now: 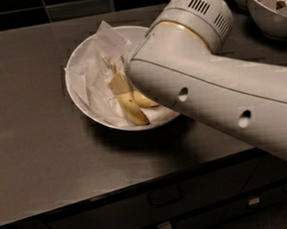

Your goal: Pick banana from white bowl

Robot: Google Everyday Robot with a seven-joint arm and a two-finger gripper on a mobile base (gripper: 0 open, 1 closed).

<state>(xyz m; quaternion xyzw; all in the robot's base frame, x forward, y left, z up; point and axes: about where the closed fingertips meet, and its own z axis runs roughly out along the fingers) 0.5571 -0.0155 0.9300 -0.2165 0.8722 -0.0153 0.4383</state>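
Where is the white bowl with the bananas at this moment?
The white bowl sits on the dark counter, left of centre, its right part covered by the arm; the gripper is hidden behind that arm.

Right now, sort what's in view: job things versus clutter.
Job: banana, partly hidden; bowl; its paper lining; arm; end effector, hidden behind arm at the bowl.
Lying about: two smaller bowls, back right; counter; drawers.
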